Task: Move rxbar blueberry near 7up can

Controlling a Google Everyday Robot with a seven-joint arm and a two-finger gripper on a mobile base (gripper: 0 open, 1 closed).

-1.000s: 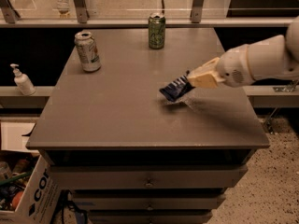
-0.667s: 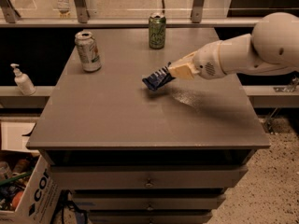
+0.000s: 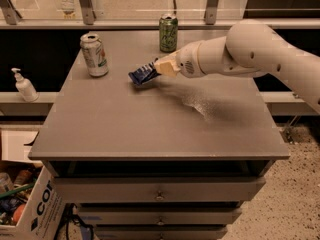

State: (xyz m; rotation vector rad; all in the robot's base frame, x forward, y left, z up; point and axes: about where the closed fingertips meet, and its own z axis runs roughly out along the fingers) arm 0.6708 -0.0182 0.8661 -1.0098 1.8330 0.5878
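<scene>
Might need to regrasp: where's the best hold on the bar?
The bar's end farthest from the 7up can, coming from that side, pinching its flat faces: it's thin and points toward the can. The pincer, over the table, grips there now.

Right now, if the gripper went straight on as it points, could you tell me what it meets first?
Probably the table top, short of the silvery-white, green-marked 7up can, as the gripper, over the grey table and shut on the dark-blue rxbar blueberry wrapper, slants down; depth is unclear.
</scene>
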